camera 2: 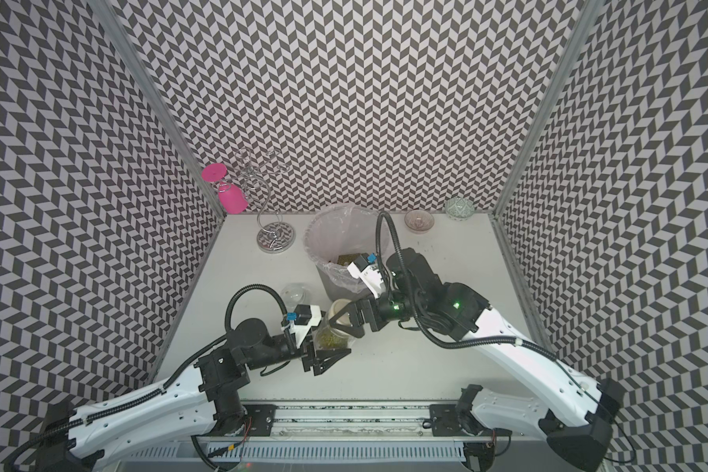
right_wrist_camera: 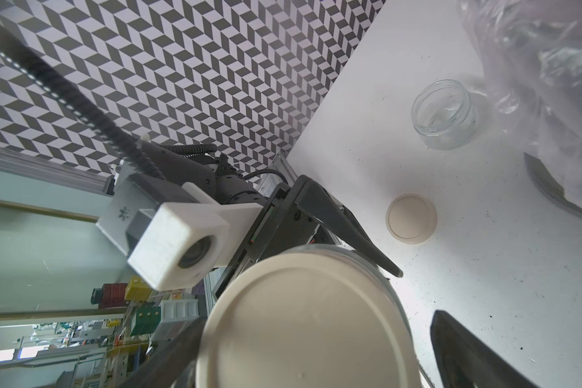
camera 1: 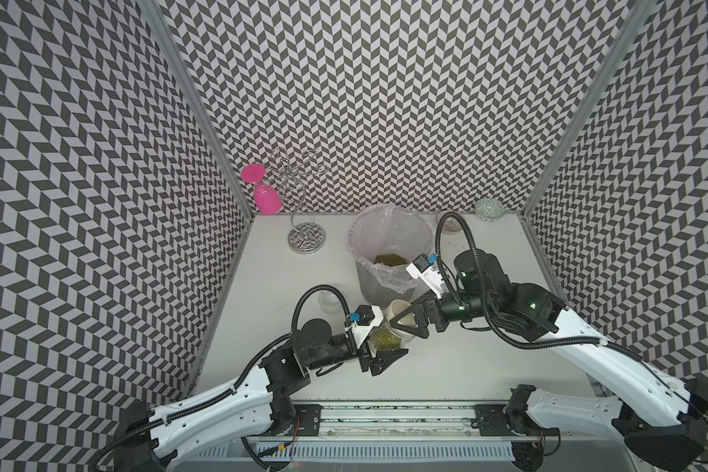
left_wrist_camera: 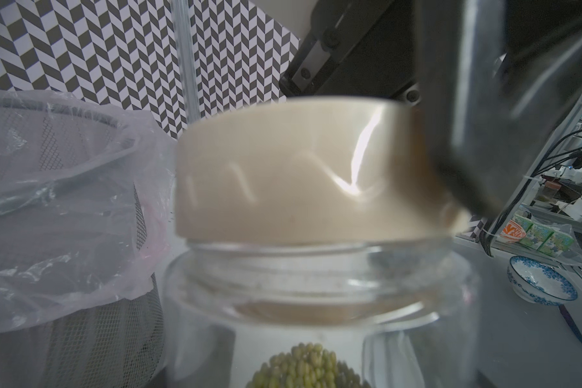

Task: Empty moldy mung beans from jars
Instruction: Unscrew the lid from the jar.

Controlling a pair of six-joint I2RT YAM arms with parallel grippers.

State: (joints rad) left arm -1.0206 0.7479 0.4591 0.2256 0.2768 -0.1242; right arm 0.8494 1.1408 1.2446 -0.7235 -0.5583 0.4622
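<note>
The left gripper [camera 1: 393,345] clamps the jar [camera 1: 385,338], which holds the moldy mung beans [left_wrist_camera: 304,368], just in front of the bin [camera 1: 366,286]. The right gripper [right_wrist_camera: 316,319] stands wide astride the lid [left_wrist_camera: 299,174], which sits level on the neck. It should probably close squarely on the rim and twist the lid loose, with the jar kept upright until it is over the bin.

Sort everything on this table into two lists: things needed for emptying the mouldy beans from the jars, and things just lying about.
For the job:
- bean-filled jar and its lid
- empty jar
- loose lid
- lined bin
- beans in the bin

Lying about:
- pink goblet
- wire stand
- patterned bowl
- second bowl
</note>
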